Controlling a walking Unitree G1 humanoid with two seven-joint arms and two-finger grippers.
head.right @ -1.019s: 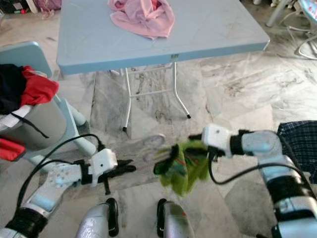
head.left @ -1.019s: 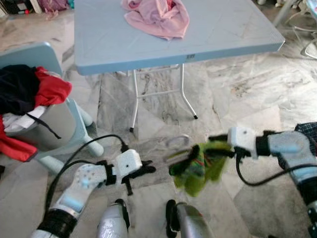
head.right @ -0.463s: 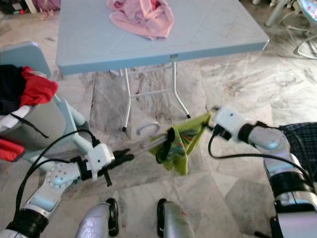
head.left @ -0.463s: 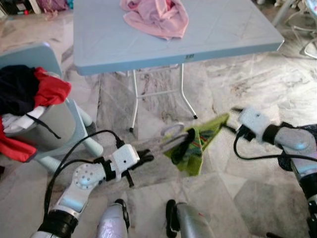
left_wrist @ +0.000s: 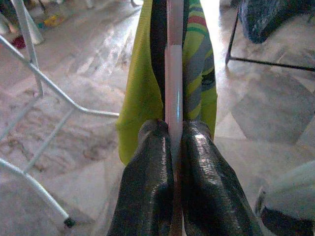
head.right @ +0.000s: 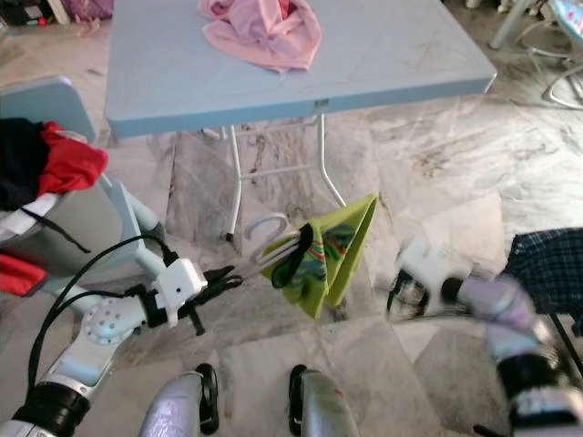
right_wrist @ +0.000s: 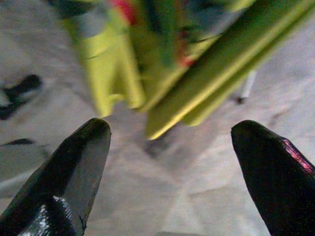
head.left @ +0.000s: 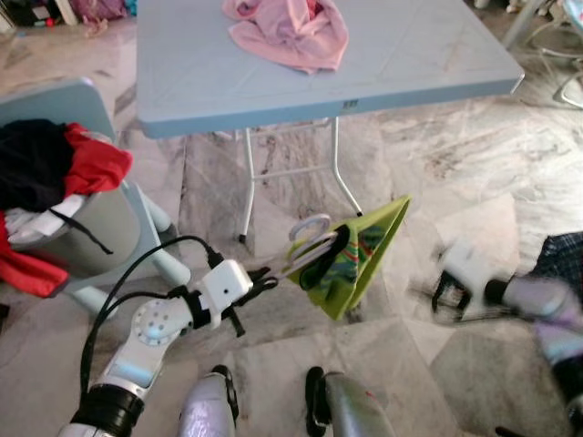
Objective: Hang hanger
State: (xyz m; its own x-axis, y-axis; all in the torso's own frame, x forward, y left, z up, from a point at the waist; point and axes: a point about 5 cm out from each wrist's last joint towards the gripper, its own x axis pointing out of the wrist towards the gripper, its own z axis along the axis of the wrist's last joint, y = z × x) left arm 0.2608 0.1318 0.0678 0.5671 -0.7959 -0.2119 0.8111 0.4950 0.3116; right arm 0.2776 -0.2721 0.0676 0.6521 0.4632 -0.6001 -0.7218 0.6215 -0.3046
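A pale hanger (head.left: 308,229) carrying a yellow-green striped garment (head.left: 363,259) hangs low over the marble floor in front of the table. My left gripper (head.left: 262,278) is shut on the hanger's end; in the left wrist view its fingers (left_wrist: 147,187) pinch the pale bar (left_wrist: 174,88) with the garment (left_wrist: 140,88) draped past them. My right gripper (head.left: 441,293) is blurred, down to the right of the garment and apart from it. In the right wrist view its fingertips (right_wrist: 74,167) stand wide open with the garment (right_wrist: 197,88) beyond them.
A light blue folding table (head.left: 228,82) stands ahead with a pink cloth (head.left: 291,32) on it and white legs (head.left: 246,182) beneath. A blue chair piled with red and dark clothes (head.left: 55,164) is at the left. Plaid fabric (head.left: 565,250) lies at the right.
My right gripper let go of the garment and dropped away to the right. The left gripper kept the hanger and raised it slightly; the garment now hangs from the hanger alone.
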